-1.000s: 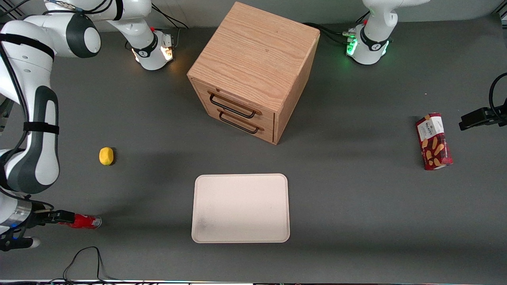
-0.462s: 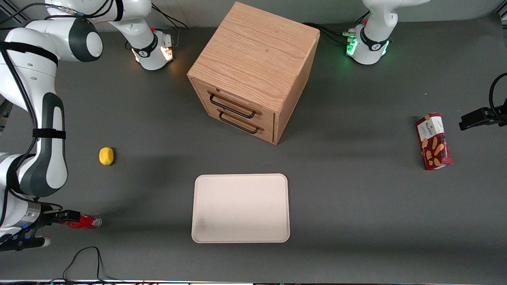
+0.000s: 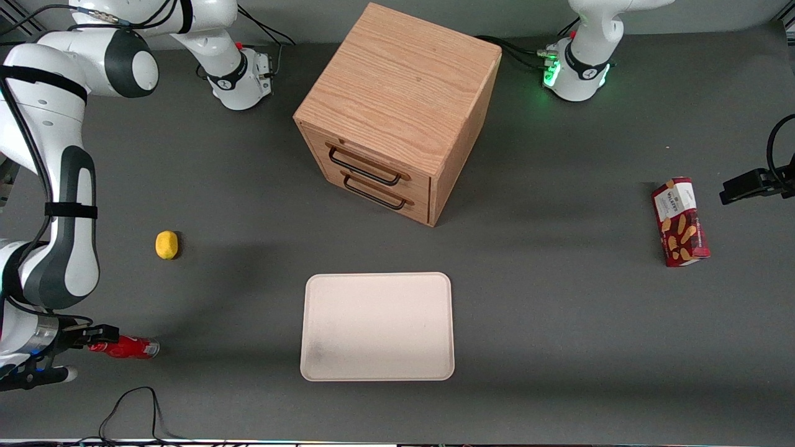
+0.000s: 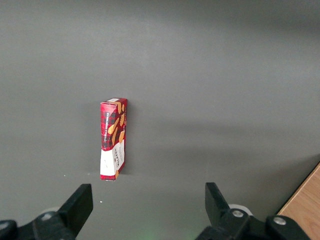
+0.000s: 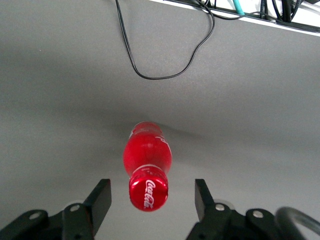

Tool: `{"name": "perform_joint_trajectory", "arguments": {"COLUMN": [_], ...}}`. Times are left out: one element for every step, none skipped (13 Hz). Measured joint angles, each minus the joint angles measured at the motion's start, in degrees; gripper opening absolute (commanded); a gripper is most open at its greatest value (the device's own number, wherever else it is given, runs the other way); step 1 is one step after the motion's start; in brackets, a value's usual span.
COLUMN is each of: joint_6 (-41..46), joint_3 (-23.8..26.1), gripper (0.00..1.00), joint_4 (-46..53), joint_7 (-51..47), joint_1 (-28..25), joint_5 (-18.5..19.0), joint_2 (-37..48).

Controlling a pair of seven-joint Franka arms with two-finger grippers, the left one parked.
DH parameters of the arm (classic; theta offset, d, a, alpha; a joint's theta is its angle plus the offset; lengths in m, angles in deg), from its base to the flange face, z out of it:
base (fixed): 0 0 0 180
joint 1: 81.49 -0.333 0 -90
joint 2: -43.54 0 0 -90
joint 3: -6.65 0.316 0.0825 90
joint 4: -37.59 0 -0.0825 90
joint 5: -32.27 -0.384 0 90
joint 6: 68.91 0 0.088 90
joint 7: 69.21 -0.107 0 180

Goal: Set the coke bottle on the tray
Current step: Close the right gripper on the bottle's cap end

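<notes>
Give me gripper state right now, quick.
Gripper: open, fingers either side of the coke bottle cap, not clamped; bottle stands on the table.

A red snack box [image 4: 113,138] stands on its long thin side on the grey worktop [image 4: 210,75]. It has pictures of golden sticks and a white patch at one end. Two black fingers [image 4: 76,205] of the parked arm's pincer stick up, spread wide apart. A bit of wood [image 4: 306,205] shows near one finger.
</notes>
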Motion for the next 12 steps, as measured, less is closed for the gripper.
{"name": "perform_joint_trajectory", "arguments": {"joint_6": [0.1,0.2,0.4,0.7,1.2,1.2,1.3,1.3,1.4,1.8,2.6,4.0], "joint_3": [0.0,0.0,0.0,0.0,0.1,0.1,0.1,0.1,0.1,0.1,0.1,0.0], "gripper": [0.12,0.00,0.00,0.00,0.00,0.00,0.00,0.00,0.00,0.00,0.00,0.00], "joint_4": [0.0,0.0,0.0,0.0,0.2,0.2,0.2,0.2,0.3,0.4,0.6,0.8], "joint_7": [0.1,0.1,0.1,0.1,0.1,0.1,0.1,0.1,0.1,0.1,0.1,0.1], "joint_1": [0.0,0.0,0.0,0.0,0.0,-0.1,-0.1,-0.1,-0.1,-0.1,-0.1,0.0], "joint_5": [0.0,0.0,0.0,0.0,0.0,0.0,0.0,0.0,0.0,0.0,0.0,0.0], "joint_2": [0.0,0.0,0.0,0.0,0.0,0.0,0.0,0.0,0.0,0.0,0.0,0.1]}}
